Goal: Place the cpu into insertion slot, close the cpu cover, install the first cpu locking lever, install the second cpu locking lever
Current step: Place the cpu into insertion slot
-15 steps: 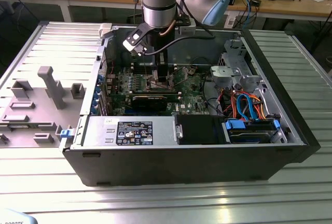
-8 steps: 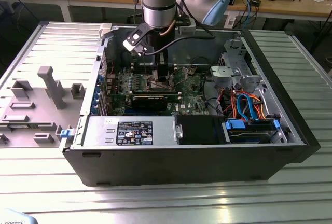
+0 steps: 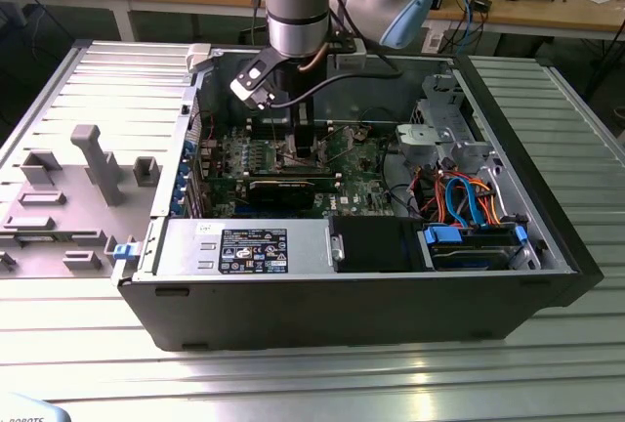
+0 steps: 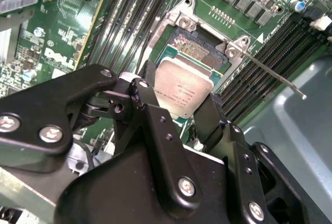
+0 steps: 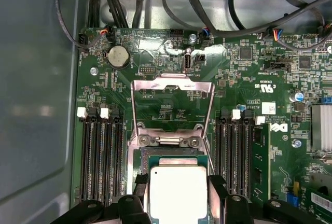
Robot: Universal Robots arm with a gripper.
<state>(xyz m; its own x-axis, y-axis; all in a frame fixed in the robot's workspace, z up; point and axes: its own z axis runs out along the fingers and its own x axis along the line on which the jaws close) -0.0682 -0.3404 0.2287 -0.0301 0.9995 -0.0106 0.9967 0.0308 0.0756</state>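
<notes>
My gripper (image 4: 179, 105) is shut on the cpu (image 4: 184, 90), a flat silver-grey square chip, with a black finger (image 4: 144, 92) on each of two opposite edges. The chip hangs just above the insertion slot (image 4: 199, 47), covering part of it. In the first wrist view the cpu (image 5: 178, 193) sits between the gripper (image 5: 178, 199) fingers, and a strip of the slot (image 5: 174, 155) shows beyond it. The cpu cover (image 5: 171, 83) stands swung open past the slot. A thin locking lever (image 4: 270, 72) sticks out from a slot corner. In the exterior view the gripper (image 3: 296, 141) reaches down inside the computer case.
Long black memory slots (image 5: 101, 156) flank the socket on both sides. A black graphics card (image 3: 283, 188), a power supply (image 3: 244, 246) and a drive cage with blue and orange cables (image 3: 469, 202) crowd the case. A grey fixture tray (image 3: 78, 183) lies at the exterior view's left.
</notes>
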